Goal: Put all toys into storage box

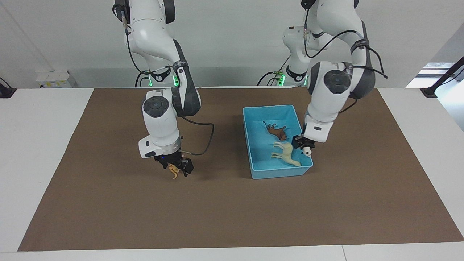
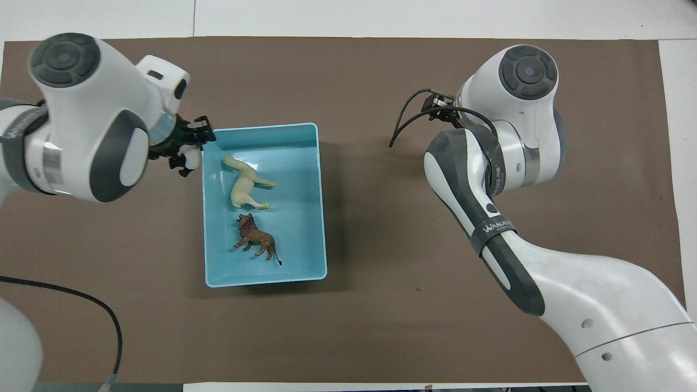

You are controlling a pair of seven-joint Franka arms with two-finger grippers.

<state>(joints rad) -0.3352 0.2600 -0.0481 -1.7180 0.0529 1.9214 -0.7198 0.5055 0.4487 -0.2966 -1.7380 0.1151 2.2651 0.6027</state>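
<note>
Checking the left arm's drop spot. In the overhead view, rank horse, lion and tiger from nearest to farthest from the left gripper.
From the left gripper, holding the panda at the storage box wall:
1. Horse, in the box, at the end farther from the robots.
2. Lion, in the box, nearer the robots.
3. Tiger, on the mat under the right gripper, hidden overhead by that arm.
</note>
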